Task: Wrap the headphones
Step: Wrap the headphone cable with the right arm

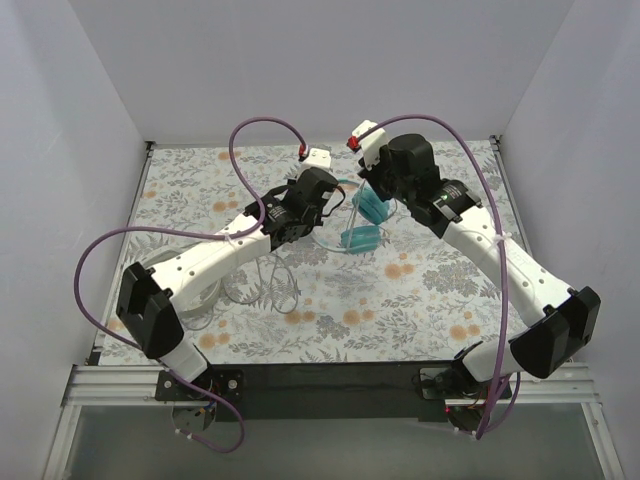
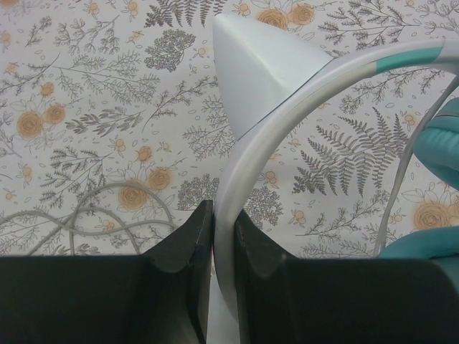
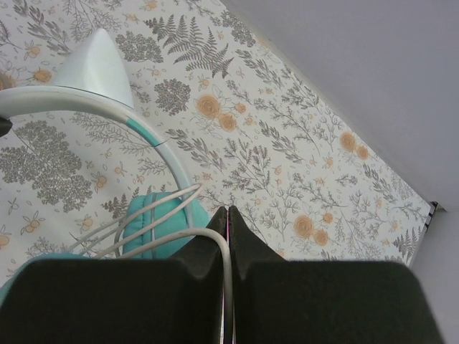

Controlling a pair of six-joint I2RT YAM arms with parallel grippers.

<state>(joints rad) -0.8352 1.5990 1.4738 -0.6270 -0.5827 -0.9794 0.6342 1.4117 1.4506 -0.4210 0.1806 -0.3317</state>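
Observation:
The teal headphones (image 1: 362, 222) are at the table's middle back, between my two grippers. My left gripper (image 2: 222, 215) is shut on their pale headband (image 2: 287, 107), which arcs up to the right toward a teal ear cup (image 2: 437, 244). In the top view the left gripper (image 1: 330, 200) is just left of the cups. My right gripper (image 3: 227, 211) is shut on the thin white cable (image 3: 179, 236), which passes over a teal ear cup (image 3: 154, 222). The right gripper (image 1: 372, 182) is above the cups. The white-grey headphones (image 1: 200, 290) lie partly hidden under my left arm.
Loose grey cable loops (image 1: 275, 285) lie on the floral cloth beside my left forearm and also show in the left wrist view (image 2: 93, 215). Purple robot cables (image 1: 250, 150) arc over both arms. White walls close in the back and sides.

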